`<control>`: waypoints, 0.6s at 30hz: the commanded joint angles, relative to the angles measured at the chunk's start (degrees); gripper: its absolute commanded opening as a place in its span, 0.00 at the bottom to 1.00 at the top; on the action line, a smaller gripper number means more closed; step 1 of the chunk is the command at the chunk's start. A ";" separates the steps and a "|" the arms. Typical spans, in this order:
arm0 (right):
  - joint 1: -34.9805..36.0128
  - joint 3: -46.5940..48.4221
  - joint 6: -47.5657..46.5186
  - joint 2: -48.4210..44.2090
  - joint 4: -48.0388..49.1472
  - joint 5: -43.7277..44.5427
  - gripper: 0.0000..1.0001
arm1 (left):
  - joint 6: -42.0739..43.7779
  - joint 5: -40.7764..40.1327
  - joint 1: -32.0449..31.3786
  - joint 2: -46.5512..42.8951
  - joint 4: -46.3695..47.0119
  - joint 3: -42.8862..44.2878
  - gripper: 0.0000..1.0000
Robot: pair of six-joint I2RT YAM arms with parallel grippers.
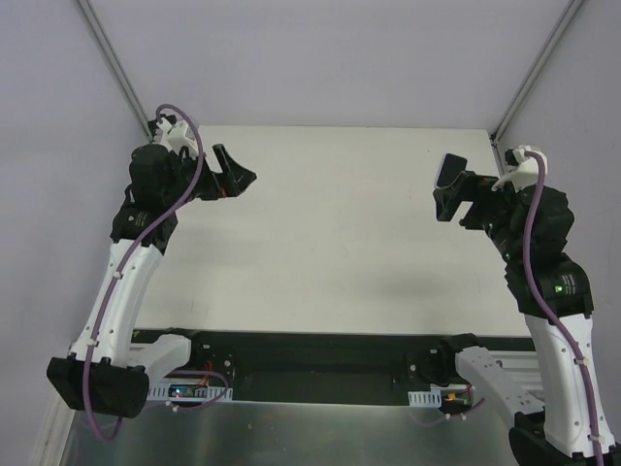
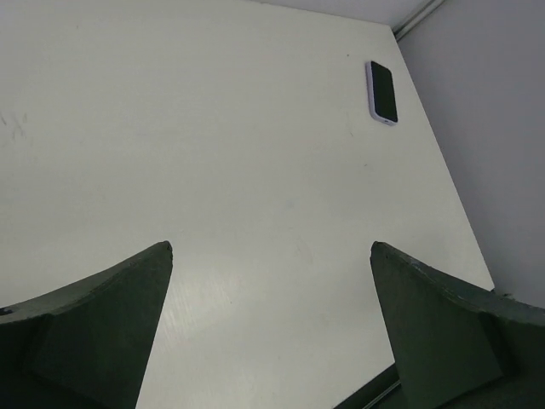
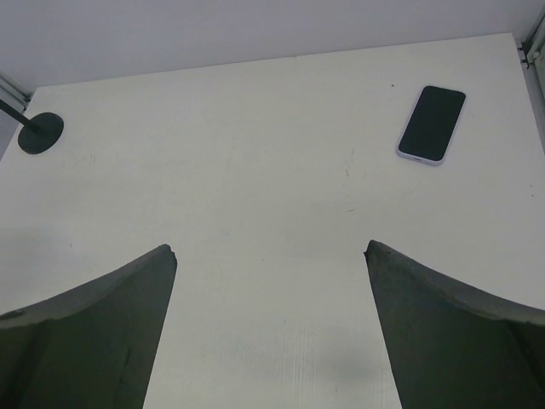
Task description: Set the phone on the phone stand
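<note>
Both left gripper (image 2: 271, 247) and right gripper (image 3: 270, 247) gape; phone (image 3: 432, 123) flat, long axis front-to-back.

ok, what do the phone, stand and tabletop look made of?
Phone: glossy dark screen, glass-like; pale rim, likely plastic or a case. Phone stand: matte black disc base, metal or plastic, cannot tell. Table: off-white, faint sheen, fine scuffs, probably laminate.

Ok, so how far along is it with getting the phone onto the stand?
Nothing is done yet: the phone lies flat, screen up, on the table, far from the phone stand. Nothing is in hand: the left pincer and right pincer are open and empty, above the table. Still to do: grasp the phone, carry it over, set it on the stand.
</note>
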 commanded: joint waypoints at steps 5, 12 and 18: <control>-0.23 1.05 -1.83 6.14 -0.25 -8.13 0.96 | -22.61 5.74 12.71 8.57 -0.38 -0.36 0.99; -0.23 -2.38 -4.11 5.44 0.37 -9.82 0.96 | -42.30 6.54 27.21 7.53 19.17 -14.38 0.99; -0.23 -3.44 -5.34 2.89 1.50 -9.20 0.96 | -57.10 6.01 31.37 16.12 47.35 -19.11 0.99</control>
